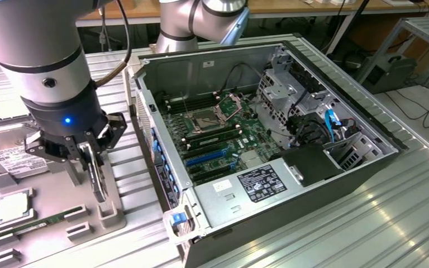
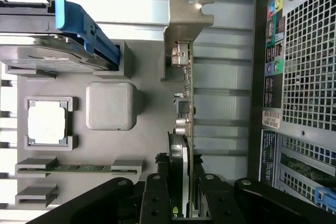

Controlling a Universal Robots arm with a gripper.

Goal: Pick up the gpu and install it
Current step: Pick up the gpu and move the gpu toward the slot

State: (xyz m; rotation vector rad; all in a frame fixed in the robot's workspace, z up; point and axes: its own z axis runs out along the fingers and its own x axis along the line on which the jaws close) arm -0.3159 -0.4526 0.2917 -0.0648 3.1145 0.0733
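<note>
- Gripper (image 1: 94, 167) (image 2: 184, 184): fingers clamped on either face of the gpu (image 1: 100, 183) (image 2: 187, 103), gripping it near one end.
- gpu hangs on its edge above the side of the grey tray (image 1: 51, 192) (image 2: 152, 114) nearest the open computer case (image 1: 289, 220) (image 2: 304, 51); its silver bracket (image 2: 186, 19) is at the end far from the fingers.
- The card is clear of its tray slot.
- Elsewhere on the tray: hard drive (image 1: 9, 156) (image 2: 42, 59), CPU (image 1: 13, 207) (image 2: 47, 121), RAM stick (image 1: 39, 223) (image 2: 79, 168).
</note>
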